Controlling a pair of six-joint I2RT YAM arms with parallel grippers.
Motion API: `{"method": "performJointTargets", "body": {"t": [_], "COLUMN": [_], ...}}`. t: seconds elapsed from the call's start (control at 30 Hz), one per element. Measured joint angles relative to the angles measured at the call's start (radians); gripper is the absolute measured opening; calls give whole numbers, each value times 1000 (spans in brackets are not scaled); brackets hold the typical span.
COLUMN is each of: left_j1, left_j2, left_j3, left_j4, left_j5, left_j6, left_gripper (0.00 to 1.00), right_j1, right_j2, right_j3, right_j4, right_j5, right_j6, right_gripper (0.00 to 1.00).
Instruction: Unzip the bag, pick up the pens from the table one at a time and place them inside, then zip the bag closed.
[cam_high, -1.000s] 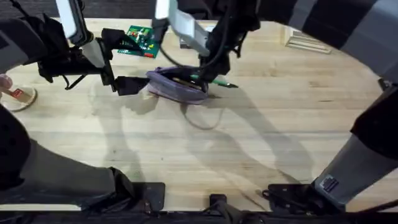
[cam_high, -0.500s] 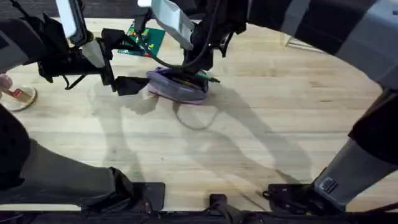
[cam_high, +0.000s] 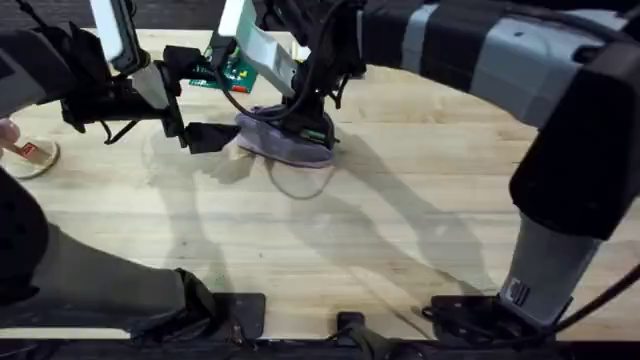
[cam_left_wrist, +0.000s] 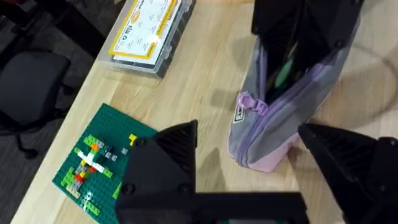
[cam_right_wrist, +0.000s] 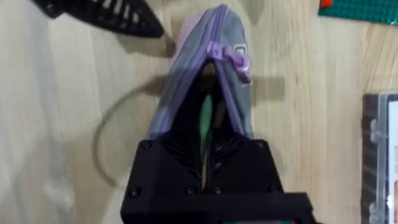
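Observation:
The lavender-grey bag (cam_high: 285, 148) lies unzipped on the table (cam_high: 400, 230), its purple zipper pull (cam_right_wrist: 227, 56) at the end towards my left arm. My right gripper (cam_high: 305, 125) reaches down into the bag's opening (cam_right_wrist: 208, 134), shut on a green pen (cam_right_wrist: 205, 121). The pen shows as a green streak inside the bag (cam_left_wrist: 283, 71). My left gripper (cam_high: 213, 137) is open, its fingers standing either side of the bag's end (cam_left_wrist: 245, 130) with a gap on one side.
A green brick baseplate (cam_high: 225, 68) lies behind the bag. A clear plastic box with a yellow label (cam_left_wrist: 149, 28) sits beyond it. A round pale dish (cam_high: 30, 155) is at the far left edge. Bare tabletop stretches in front and to the right.
My right gripper has carried the green pen leftwards; it no longer sticks out past the bag's right end and now sits inside the opening. The left arm has not moved.

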Motion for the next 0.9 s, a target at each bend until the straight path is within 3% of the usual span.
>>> {"method": "performJointTargets", "body": {"t": [0.47, 0.5, 0.67, 0.9], "left_j1": [0, 0, 0, 0], "left_j2": [0, 0, 0, 0], "left_j3": [0, 0, 0, 0], "left_j4": [0, 0, 0, 0], "left_j5": [0, 0, 0, 0], "left_j6": [0, 0, 0, 0], "left_gripper": [992, 992, 992, 992], "right_j1": [15, 23, 24, 24], "right_j2": [39, 45, 47, 47], "right_j3": [0, 0, 0, 0], "right_j4": [128, 128, 128, 128], "right_j5": [-15, -15, -14, -14], "right_j6": [29, 38, 33, 32], "right_gripper": [32, 281, 954, 998]}}
